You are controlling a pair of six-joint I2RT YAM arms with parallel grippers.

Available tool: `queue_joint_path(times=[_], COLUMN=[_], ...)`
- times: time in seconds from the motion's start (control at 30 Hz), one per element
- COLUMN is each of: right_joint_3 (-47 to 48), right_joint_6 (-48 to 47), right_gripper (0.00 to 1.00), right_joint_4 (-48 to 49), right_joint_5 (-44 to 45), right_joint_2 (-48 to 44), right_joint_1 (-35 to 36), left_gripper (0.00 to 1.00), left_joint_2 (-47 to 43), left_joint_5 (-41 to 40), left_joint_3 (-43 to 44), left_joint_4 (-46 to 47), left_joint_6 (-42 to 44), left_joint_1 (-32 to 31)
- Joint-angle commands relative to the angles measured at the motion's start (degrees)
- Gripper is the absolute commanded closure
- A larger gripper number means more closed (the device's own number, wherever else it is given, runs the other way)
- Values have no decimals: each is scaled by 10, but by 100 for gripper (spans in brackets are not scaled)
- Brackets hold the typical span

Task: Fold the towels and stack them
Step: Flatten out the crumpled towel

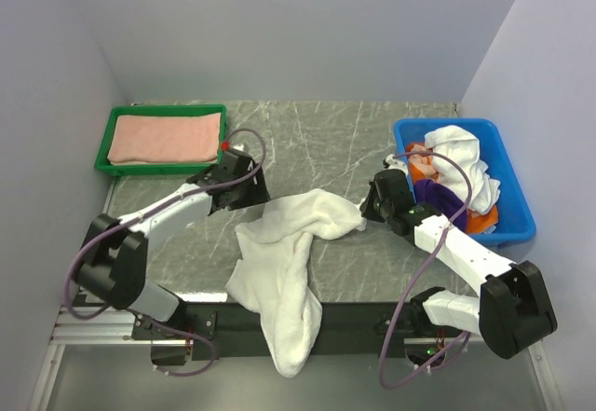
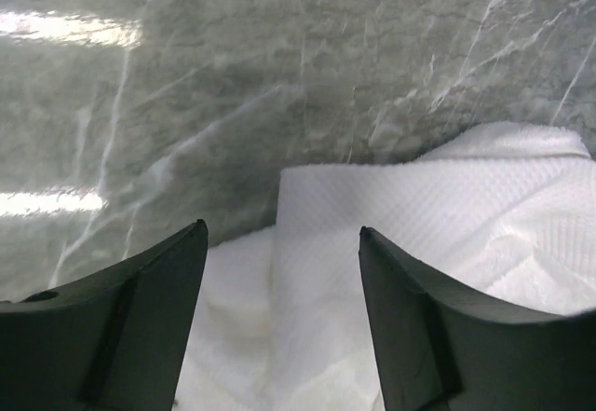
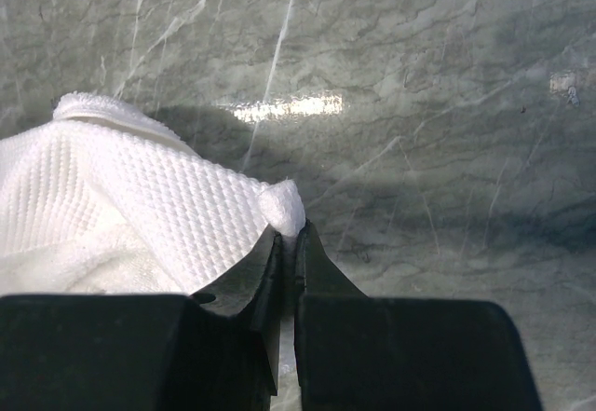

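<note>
Progress: one item is finished. The salmon-pink towel (image 1: 163, 138) lies folded flat in the green tray (image 1: 102, 145) at the far left corner of the table (image 1: 326, 141). No stack exists yet, since nothing lies on top of it.

Outstanding: three towels sit bunched and unfolded in the blue bin (image 1: 498, 141) at the far right — a white towel (image 1: 456, 150), a purple towel (image 1: 438, 197) and an orange towel (image 1: 482, 220).

Item in hand: the white working towel (image 1: 284, 253) lies crumpled at mid-table and is not yet spread, so we judge the fold not begun. Its long axis runs from the middle of the table to the near edge, where the end hangs over. A shorter arm bends off toward the right side.

The right gripper (image 3: 291, 243) has its fingers closed on the tip of that right-hand arm — a corner of cloth shows pinched between them. The left gripper (image 2: 281, 234) hovers over the towel's far left edge with its fingers spread and holding nothing.
</note>
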Motion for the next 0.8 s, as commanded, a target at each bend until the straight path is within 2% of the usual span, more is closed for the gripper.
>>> queue_joint_path(times=[0.0, 0.13, 0.33, 0.43, 0.47, 0.53, 0.63, 0.77], right_joint_3=[2, 1, 0, 1, 1, 1, 1, 1], right_joint_6=[-5, -2, -3, -4, -4, -4, -4, -5], right_gripper=[100, 100, 100, 100, 100, 100, 100, 100], right_joint_4=[17, 19, 16, 16, 16, 18, 17, 16], right_joint_5=[4, 0, 1, 0, 0, -2, -2, -1], right_joint_2=[-16, -19, -23, -23, -22, -22, -26, -27], right_joint_1=[3, 3, 3, 3, 3, 4, 3, 3], left_gripper=[29, 34, 49, 62, 69, 76, 79, 98], left_joint_2=[43, 107, 136, 145, 146, 146, 146, 141], left_joint_5=[34, 44, 69, 78, 81, 89, 105, 120], left_joint_3=[35, 64, 63, 69, 69, 64, 58, 47], left_joint_4=[32, 25, 53, 54, 55, 61, 63, 69], left_joint_6=[17, 19, 8, 6, 6, 3, -3, -11], left_joint_1=[2, 4, 3, 2, 3, 3, 3, 3])
